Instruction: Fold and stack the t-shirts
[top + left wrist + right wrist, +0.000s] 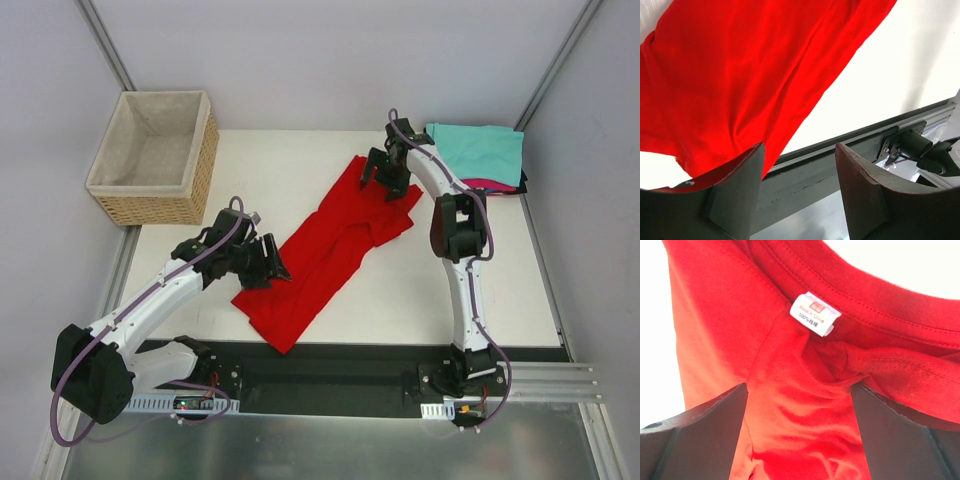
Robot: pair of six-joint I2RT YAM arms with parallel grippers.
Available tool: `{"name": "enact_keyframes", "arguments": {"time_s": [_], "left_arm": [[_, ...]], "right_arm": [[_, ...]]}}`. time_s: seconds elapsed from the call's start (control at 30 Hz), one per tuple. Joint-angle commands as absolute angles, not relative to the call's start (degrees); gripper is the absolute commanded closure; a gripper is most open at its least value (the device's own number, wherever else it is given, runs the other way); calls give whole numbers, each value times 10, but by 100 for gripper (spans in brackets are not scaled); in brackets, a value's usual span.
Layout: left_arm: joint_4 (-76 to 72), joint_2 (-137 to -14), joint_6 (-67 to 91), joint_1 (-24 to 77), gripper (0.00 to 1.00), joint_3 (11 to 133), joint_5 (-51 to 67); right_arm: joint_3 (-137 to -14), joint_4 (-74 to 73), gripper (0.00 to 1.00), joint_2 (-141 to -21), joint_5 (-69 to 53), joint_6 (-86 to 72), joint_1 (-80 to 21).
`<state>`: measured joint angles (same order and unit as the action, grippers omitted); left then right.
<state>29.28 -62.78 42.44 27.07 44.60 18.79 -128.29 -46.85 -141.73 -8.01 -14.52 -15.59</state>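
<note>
My left claw [799, 146] hangs open and empty at the red shirt's [330, 250] lower edge; my right claw [800, 385] gapes wide, empty, over its collar [880, 305].

A robotics lab test cell is indicated. A flat white bench [400, 290] is enclosed by plain pale grey wall panels [300, 60] framed with slanted aluminium posts [103, 42]. A white jointed left arm [165, 285] and matching right arm [468, 300], trailed by purple cables, are bolted to a black base plate [330, 370] beside a slotted aluminium rail [560, 380] along the frame's bottom.
</note>
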Motion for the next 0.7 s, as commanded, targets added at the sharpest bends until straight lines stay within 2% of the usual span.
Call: {"name": "enact_keyframes", "arguments": {"time_s": [0.0, 0.13, 0.23, 0.37, 0.53, 0.67], "left_arm": [[304, -618, 412, 276, 42, 461, 171], [303, -606, 411, 276, 42, 457, 170], [304, -593, 410, 276, 42, 452, 168], [304, -589, 399, 276, 41, 455, 139], [309, -638, 393, 276, 42, 461, 120], [299, -670, 403, 276, 43, 422, 115]], "right_arm": [[-1297, -422, 11, -1409, -111, -136, -160], [-1225, -375, 10, -1322, -81, -113, -162], [-1146, -331, 9, -1197, -34, -75, -180], [-1066, -334, 7, -1026, -30, -68, -222], [-886, -310, 8, -879, -16, -89, -292], [-791, -309, 7, -790, -4, -105, -315]]}}
